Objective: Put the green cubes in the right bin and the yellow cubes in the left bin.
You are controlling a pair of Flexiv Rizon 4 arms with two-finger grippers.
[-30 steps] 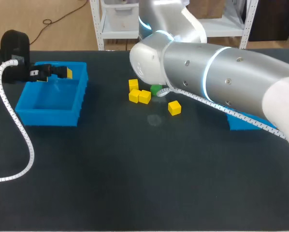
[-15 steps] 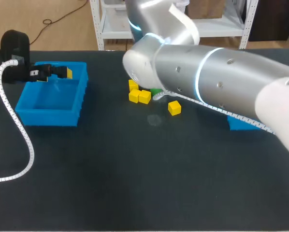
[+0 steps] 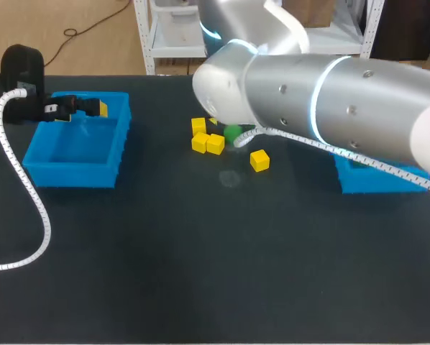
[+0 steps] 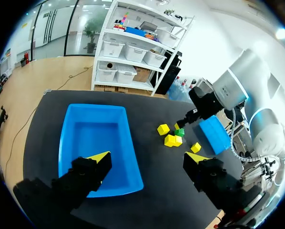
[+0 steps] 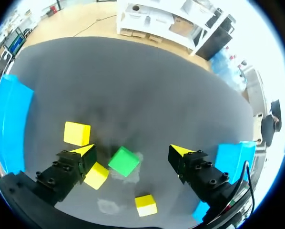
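Right wrist view: right end effector (image 5: pixel 132 151) spread wide, empty, over the green cube (image 5: pixel 124 161).
Cube rests on the bench (image 5: pixel 133 86) between the fingers (image 5: pixel 81 151), a yellow cube (image 5: pixel 96 175) just beside it; best to descend centred and square, closing clear of that neighbour. Left end effector (image 4: pixel 148 159) gapes empty over the left bin (image 4: pixel 96 107).

Matt dark table (image 3: pixel 200 273), glossy silver right arm (image 3: pixel 344 100), smooth blue plastic left bin (image 3: pixel 75 174).

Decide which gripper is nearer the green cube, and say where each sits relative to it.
Right. The right gripper hangs open over the green cube, which shows between its fingers. The left gripper is far off, by the left bin's far edge.
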